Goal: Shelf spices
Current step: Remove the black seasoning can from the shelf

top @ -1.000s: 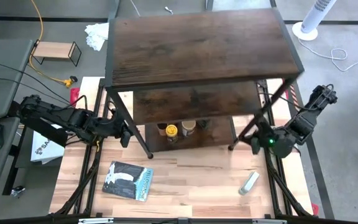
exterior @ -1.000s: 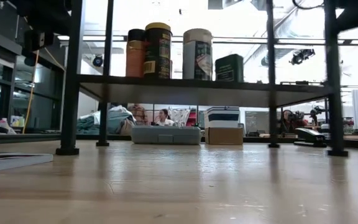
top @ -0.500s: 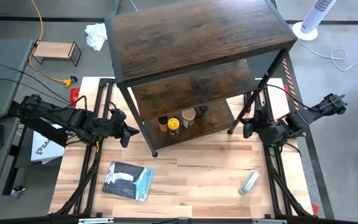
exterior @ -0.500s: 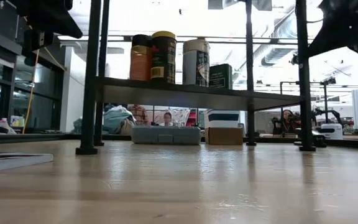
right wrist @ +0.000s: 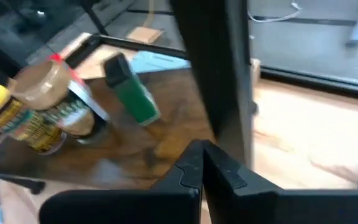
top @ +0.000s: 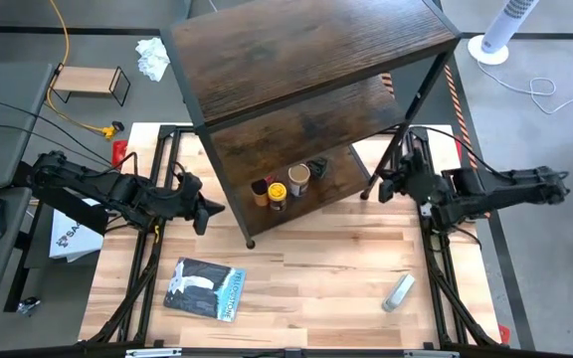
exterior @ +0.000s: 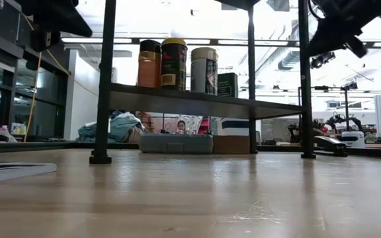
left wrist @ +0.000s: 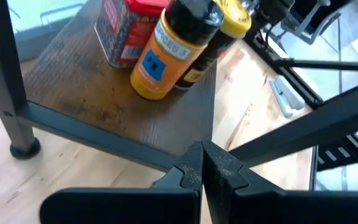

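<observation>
The shelf (top: 306, 60) stands askew on the table on its black feet. On its lower board (left wrist: 104, 106) the spices stand upright: the brown jar (top: 259, 190), the yellow-lidded jar (top: 278, 189), the tan-lidded jar (top: 299, 180), the small dark one (top: 317, 167) and the red one (left wrist: 126, 31). My left gripper (top: 212, 210) is shut beside the board's left front corner. My right gripper (top: 384, 189) is shut at the right front leg (top: 368, 194). My left gripper (left wrist: 202, 149) has its shut fingertips at the lower board's left front corner (left wrist: 185, 163); I cannot tell whether they touch it. My right gripper (right wrist: 202, 148) meets the shelf's right front leg (right wrist: 222, 93) with its shut fingertips, just above the lower board. It comes from the table's right side, slanting a little downward. The shelf's feet stay on the table.
A flat blue-grey packet (top: 205, 288) lies near the table's near left edge, and a grey-white tube (top: 398, 291) near its near right. A white bag (top: 73, 234) hangs over the left edge. A small light-wood rack (top: 90, 85) sits on the floor beyond the table.
My right gripper has moved toward the far edge and a little left, staying shut. The shelf has turned about with it: its right end has swung toward the far edge, while its left front leg has shifted only slightly. The spices have stayed upright on the board.
</observation>
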### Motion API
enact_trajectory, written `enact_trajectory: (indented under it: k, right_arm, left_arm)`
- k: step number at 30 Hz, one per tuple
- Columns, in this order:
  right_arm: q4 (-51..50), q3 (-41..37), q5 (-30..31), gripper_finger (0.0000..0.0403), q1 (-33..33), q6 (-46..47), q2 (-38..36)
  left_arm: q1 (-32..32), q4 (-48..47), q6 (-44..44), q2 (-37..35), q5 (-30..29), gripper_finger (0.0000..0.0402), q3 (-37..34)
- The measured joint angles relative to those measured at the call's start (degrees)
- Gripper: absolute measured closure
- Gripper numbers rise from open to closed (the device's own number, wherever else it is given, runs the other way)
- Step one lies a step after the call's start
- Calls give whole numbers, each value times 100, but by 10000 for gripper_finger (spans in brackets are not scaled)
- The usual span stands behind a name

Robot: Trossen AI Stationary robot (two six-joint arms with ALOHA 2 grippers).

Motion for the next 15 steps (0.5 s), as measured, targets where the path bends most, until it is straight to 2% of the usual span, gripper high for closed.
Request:
enact_trajectory:
  k: [4,7,12,15]
  right_arm:
    - [854,0,-1002,403,-334,-549,-12]
    - [1687,5,-1952,403,-187,-876,81]
    - [2092,186,-2037,403,111,-1426,956]
    - [2187,517,-1751,403,116,-1712,1742]
  left_arm:
    - [0,13,80,2,-16,401,0]
    - [0,14,86,0,24,401,0]
    - [2,0,132,0,17,401,0]
    - [0,1,98,0,-1,401,0]
